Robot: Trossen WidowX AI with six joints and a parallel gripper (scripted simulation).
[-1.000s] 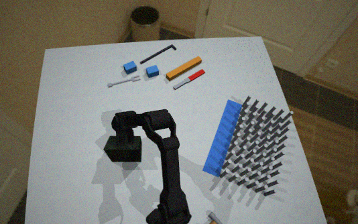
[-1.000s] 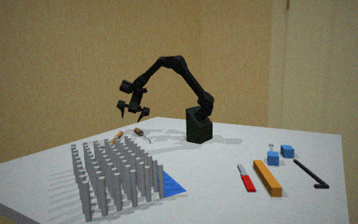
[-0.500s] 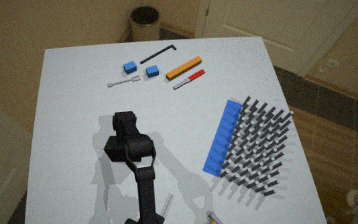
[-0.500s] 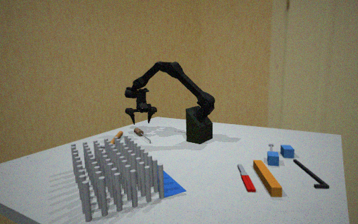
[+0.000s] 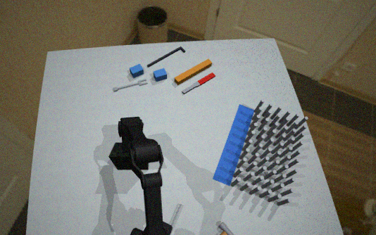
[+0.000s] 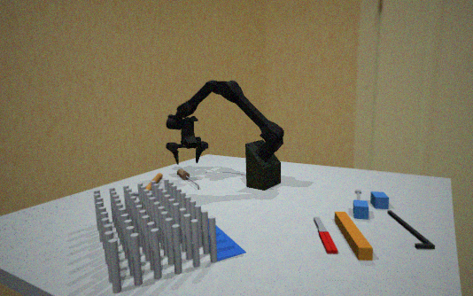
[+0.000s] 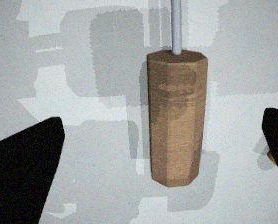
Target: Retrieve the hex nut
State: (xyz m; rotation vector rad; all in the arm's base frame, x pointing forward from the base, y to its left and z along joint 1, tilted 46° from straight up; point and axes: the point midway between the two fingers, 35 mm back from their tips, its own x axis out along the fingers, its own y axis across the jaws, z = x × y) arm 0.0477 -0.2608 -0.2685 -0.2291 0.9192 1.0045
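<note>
My gripper (image 6: 188,162) (image 7: 166,123) is open and empty, pointing down above a hook tool. The tool's brown wooden handle (image 6: 182,174) (image 7: 176,120) lies between and below the spread fingertips in the wrist view. Its thin metal shaft (image 5: 177,214) (image 7: 176,25) runs from the handle; the exterior view shows its bent end. Grey metal spacers (image 5: 283,202) (image 6: 156,254) stand in a dense field. The blue taped strip (image 5: 233,144) (image 6: 228,249) lies along the field's front side. The hex nut cannot be made out among the spacers.
A hammer (image 5: 224,228) (image 6: 155,179) with an orange handle lies near the hook tool. Elsewhere lie a black L-shaped rod (image 5: 164,57) (image 6: 410,228), two blue blocks (image 5: 136,70) (image 5: 160,74), an orange bar (image 5: 193,72) (image 6: 352,235), a red-handled tool (image 5: 206,79) (image 6: 328,242) and a grey forked tool (image 5: 129,86).
</note>
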